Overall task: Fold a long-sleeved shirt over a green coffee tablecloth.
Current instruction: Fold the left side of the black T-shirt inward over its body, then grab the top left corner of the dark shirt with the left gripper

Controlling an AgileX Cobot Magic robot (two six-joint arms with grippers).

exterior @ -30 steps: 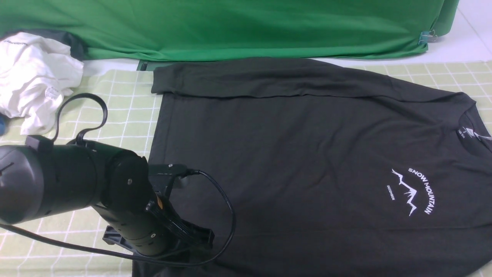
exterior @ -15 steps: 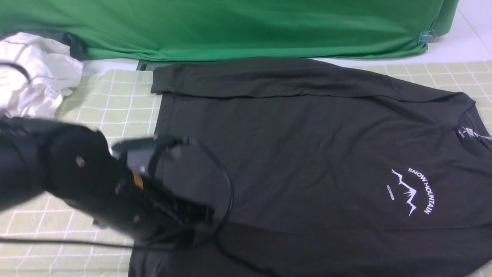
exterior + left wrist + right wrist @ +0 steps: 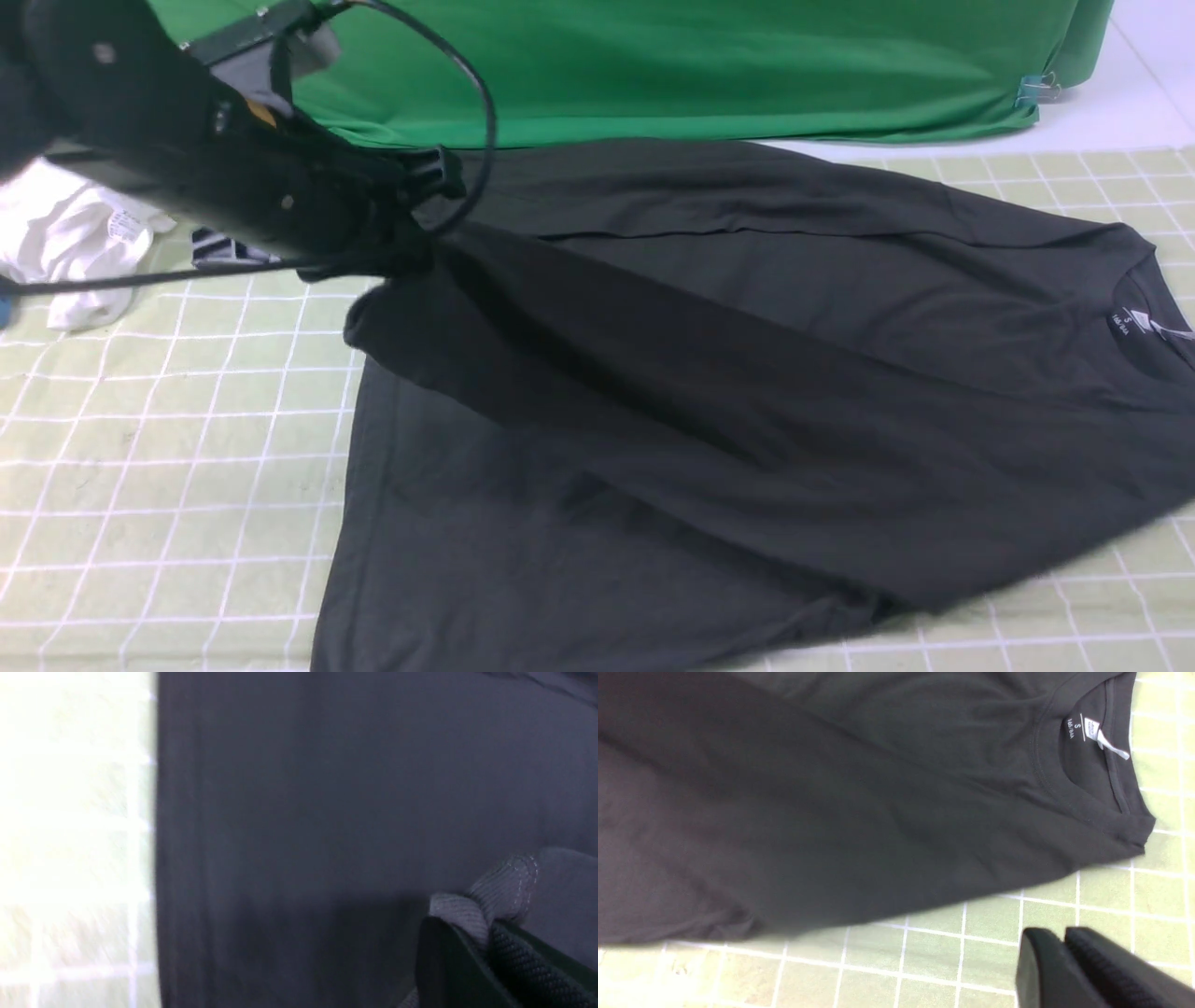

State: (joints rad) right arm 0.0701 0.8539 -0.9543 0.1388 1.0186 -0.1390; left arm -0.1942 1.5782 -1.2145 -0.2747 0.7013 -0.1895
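Long-sleeved shirt cuff in left fingers, arm high

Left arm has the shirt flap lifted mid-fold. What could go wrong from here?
1. The left jaws pinch only a small bunch of the black cotton long-sleeved shirt; it may slip out.
2. The lifted flap hangs slack and diagonal, so it may land creased or skewed.
3. The right jaws are shut on nothing, over the pale green grid-patterned tablecloth beside the collar; nothing pins the shirt, so it could drag.
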